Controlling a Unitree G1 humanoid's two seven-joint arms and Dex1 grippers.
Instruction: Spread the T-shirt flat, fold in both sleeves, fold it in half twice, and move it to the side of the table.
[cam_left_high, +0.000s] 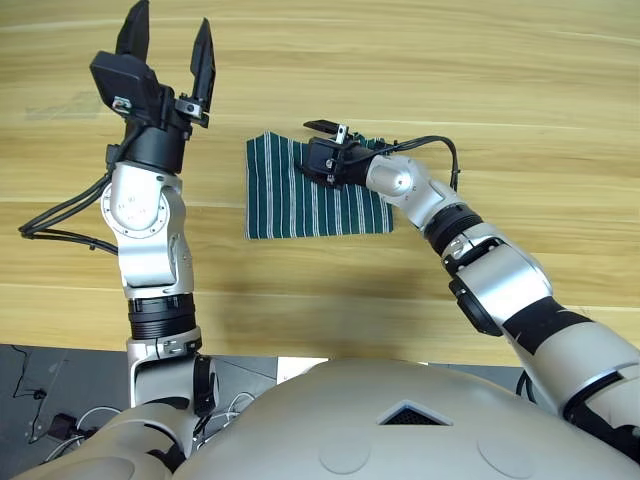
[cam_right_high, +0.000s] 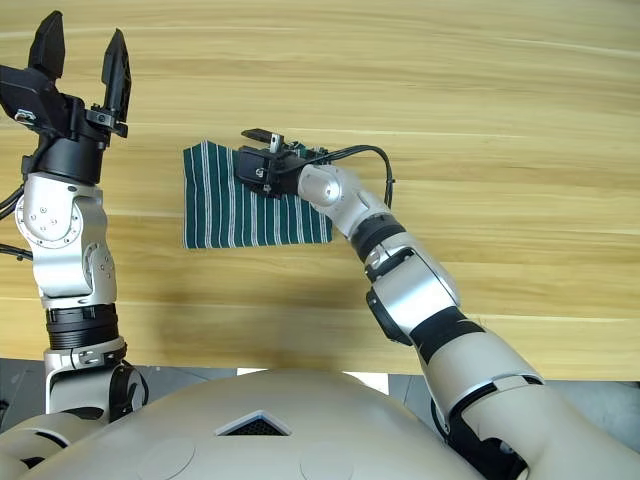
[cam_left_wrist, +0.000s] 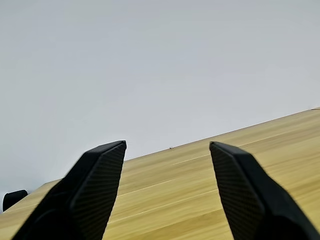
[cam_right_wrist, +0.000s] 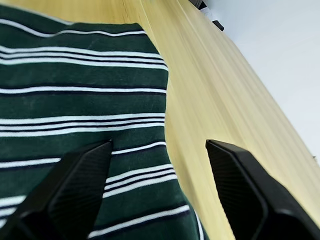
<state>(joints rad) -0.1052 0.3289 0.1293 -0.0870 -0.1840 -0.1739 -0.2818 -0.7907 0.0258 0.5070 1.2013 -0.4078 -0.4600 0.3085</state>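
**Operator:** Where is the shirt from my tools?

**Spotter:** The T-shirt (cam_left_high: 300, 195) lies folded into a compact striped rectangle on the table (cam_left_high: 480, 90), well in from the near edge. It's slightly longer from left to right, and the stripes run near to far. Your right gripper (cam_right_wrist: 159, 147) is the nearer one. It sits at the shirt's far edge, right of the middle and pointing left along it. That edge passes between the jaws, with one finger over cloth and the other over bare wood.

**Operator:** How far open is it?

**Spotter:** Wide open and holding nothing. You can't tell from here whether the lower finger touches the fabric.

**Operator:** And the left?

**Spotter:** Your left gripper (cam_left_high: 170, 40) is raised off the shirt's left edge, clear of the cloth. Its jaws are spread wide and empty.

**Operator:** So what's next?

**Spotter:** The folds look finished, so I'd say only the move to the side is left. You'd need cloth between the jaws before you close, and the stack may slip apart if you pinch only the top layer.
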